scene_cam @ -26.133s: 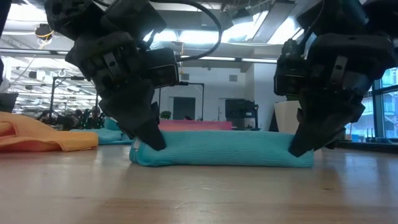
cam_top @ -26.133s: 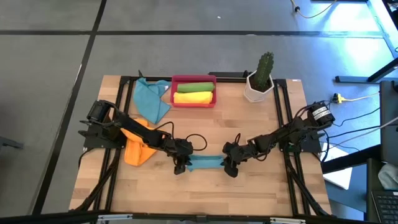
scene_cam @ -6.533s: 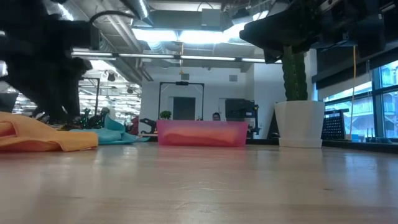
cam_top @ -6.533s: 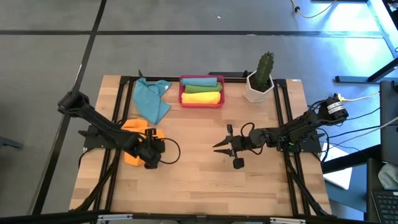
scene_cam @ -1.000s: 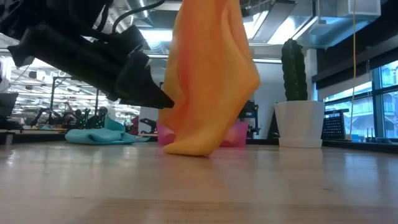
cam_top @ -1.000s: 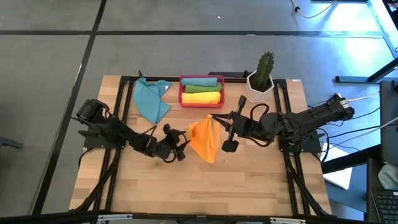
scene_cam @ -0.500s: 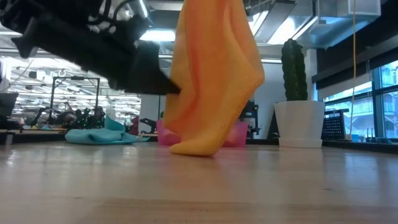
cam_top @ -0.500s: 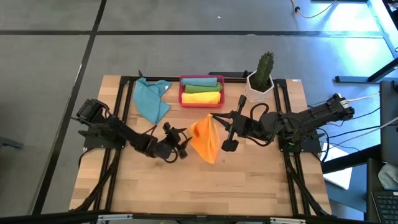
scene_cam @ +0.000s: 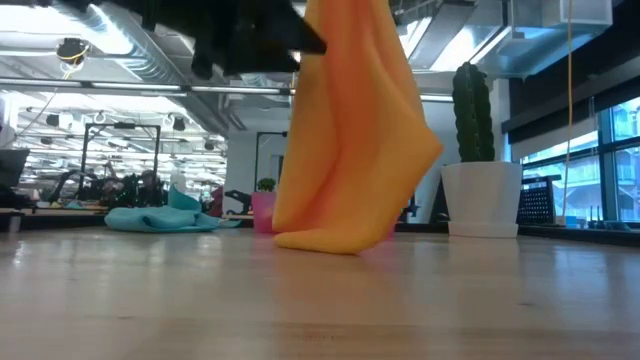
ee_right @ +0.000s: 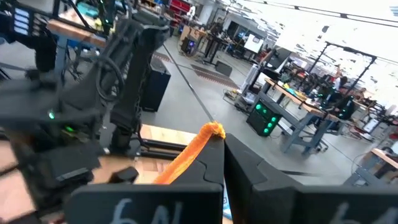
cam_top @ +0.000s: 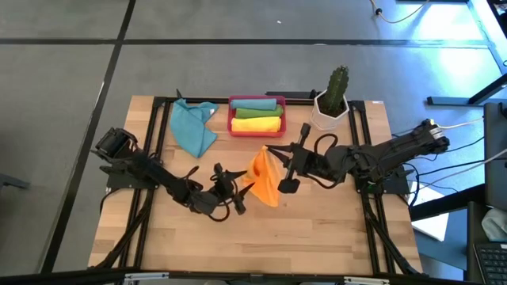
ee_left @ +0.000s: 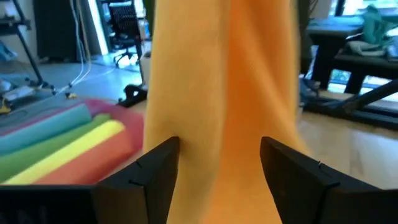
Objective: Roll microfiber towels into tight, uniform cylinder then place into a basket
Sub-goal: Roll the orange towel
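orange towel (cam_top: pixel 265 177) hanging pinched in right gripper (cam_top: pixel 270 150), left gripper (cam_top: pixel 245 188) spread beside it

Hanging orange towel (cam_top: pixel 265 178) blocks mid-bench (cam_top: pixel 333 229), held up by right pincer (cam_top: pixel 269 150) (shut on its top corner); left pincer (cam_top: pixel 245 190) gapes just beside it. Open board toward the near edge. Basket (cam_top: pixel 257 115), cactus pot (cam_top: pixel 328 111), teal towel (cam_top: pixel 192 127) crowd the far edge.

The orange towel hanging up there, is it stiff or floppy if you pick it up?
Probably floppy: the orange towel droops in soft folds from the right tool, its bottom bunching on the table. Likely light, since one pinched corner carries it. It probably won't roll away by itself.
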